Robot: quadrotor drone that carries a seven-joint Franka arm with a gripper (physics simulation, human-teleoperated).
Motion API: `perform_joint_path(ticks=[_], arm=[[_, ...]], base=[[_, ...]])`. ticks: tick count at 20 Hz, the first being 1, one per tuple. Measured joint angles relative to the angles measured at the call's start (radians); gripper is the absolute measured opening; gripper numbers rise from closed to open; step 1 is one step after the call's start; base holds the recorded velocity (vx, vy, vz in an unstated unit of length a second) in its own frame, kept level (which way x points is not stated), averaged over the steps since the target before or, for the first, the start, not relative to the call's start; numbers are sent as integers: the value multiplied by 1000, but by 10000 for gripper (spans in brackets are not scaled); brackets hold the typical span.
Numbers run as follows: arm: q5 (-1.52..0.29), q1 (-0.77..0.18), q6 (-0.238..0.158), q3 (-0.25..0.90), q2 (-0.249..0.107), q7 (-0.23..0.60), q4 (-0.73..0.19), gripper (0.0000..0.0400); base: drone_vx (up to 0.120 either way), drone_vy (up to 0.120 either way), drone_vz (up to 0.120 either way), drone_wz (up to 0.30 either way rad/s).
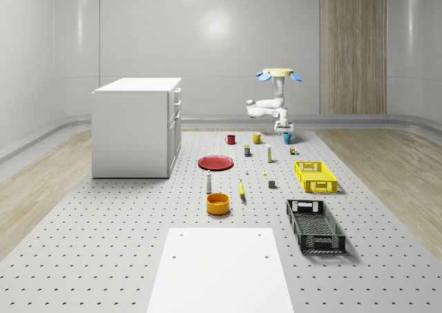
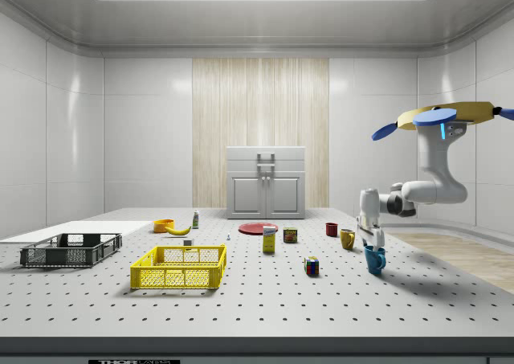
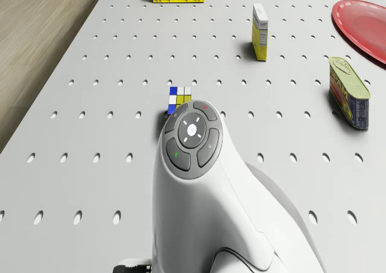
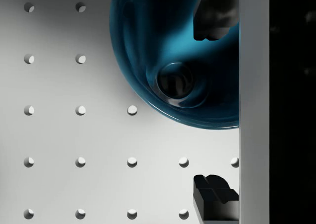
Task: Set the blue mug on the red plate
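Currently the drone [image 2: 450,116] hovers above the far right part of the counter [image 1: 103,258] in the whole-scene view, arm [image 2: 434,189] bent down and forward. The jaws [image 2: 373,242] hang right over the blue mug [image 2: 375,259], which stands upright on the counter at the right of the side view. In the wrist view one fingertip [image 4: 213,17] sits over the mug's [image 4: 173,61] rim and the other [image 4: 215,197] lies outside it over bare counter, with a wide gap between: jaws released, nothing grasped.

The red plate [image 1: 216,162] lies flat near the whole-scene view's centre, well apart from the mug [image 1: 287,138]. A yellow mug [image 1: 257,137] and a red mug [image 1: 231,139] stand to the left of the blue one in that view. A colour cube [image 2: 312,265] sits left of the blue mug in the side view; in the drone view it [image 3: 180,99] lies just beyond the arm's wrist [image 3: 193,140]. A yellow box [image 3: 260,32] and a tin [image 3: 350,92] stand between the cube and the plate [image 3: 362,20]. A yellow crate [image 1: 315,175] and a black crate [image 1: 315,224] lie at the whole-scene view's lower right. An orange bowl [image 1: 217,202] and a banana [image 1: 242,188] lie below the plate there.
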Motion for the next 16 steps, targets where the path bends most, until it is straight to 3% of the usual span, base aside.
perform_joint_path(ticks=[13, 14, 16], arm=[[-14, 9, 39, -23, -32, -13, 8, 400], [-14, 8, 41, -23, -33, -13, 8, 334], [-13, 8, 44, -23, -37, -13, 8, 242]], base=[[0, 0, 0, 0], [0, 0, 0, 0], [0, 0, 0, 0]])
